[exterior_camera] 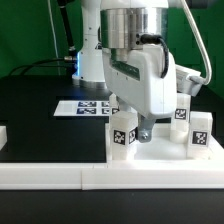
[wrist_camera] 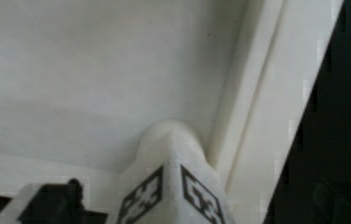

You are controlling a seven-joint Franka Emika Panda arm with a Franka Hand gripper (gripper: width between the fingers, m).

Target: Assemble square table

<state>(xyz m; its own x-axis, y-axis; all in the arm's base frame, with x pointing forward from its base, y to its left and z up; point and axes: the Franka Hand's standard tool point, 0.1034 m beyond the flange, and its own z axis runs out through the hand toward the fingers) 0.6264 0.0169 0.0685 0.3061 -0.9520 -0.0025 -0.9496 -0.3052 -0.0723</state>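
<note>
The arm is covering much of the panel (exterior_camera: 160, 152) near the desk's front edge. The gripper (exterior_camera: 146, 128) is open near a leg (wrist_camera: 168, 180), mostly hidden.

Bright overhead light washes the white parts pale against the dark worktop (exterior_camera: 40, 95). The wrist view is soft, blurred and grey, dim at its edges.

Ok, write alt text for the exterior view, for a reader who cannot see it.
A white robot arm's gripper reaches down among small white tagged block legs standing on a large flat white plastic square panel. Behind, on a black table, lies the flat white marker board; a long low white rail runs in front.
</note>
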